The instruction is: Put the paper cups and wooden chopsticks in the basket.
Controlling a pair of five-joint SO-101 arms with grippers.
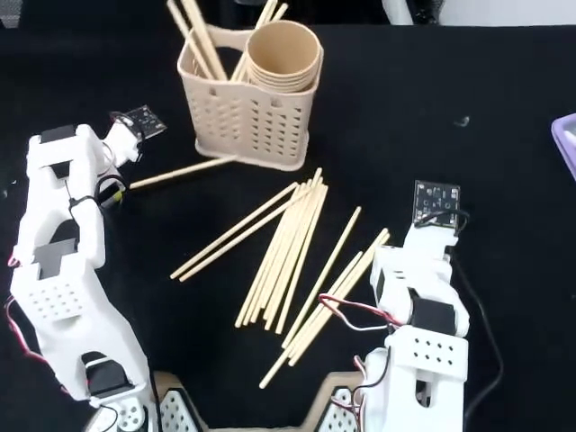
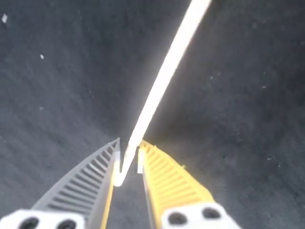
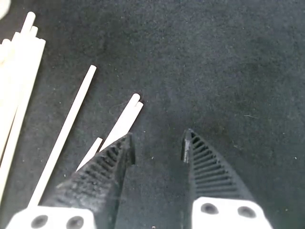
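Your left gripper [image 2: 127,160]: clenched on the end of one chopstick [image 2: 164,76].
Your right gripper [image 3: 157,143]: jaws apart, just beside loose chopsticks [image 3: 64,138].
Basket [image 1: 238,121]: holds paper cups [image 1: 283,49] and upright chopsticks [image 1: 200,36].

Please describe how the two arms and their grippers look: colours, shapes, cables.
Both arms are white plastic, blocky, with perforated segments. The left arm and the right arm each carry a small black circuit board near the wrist and thin red and black wires. The left gripper has one grey and one yellow ribbed finger; the right gripper has two black ones.
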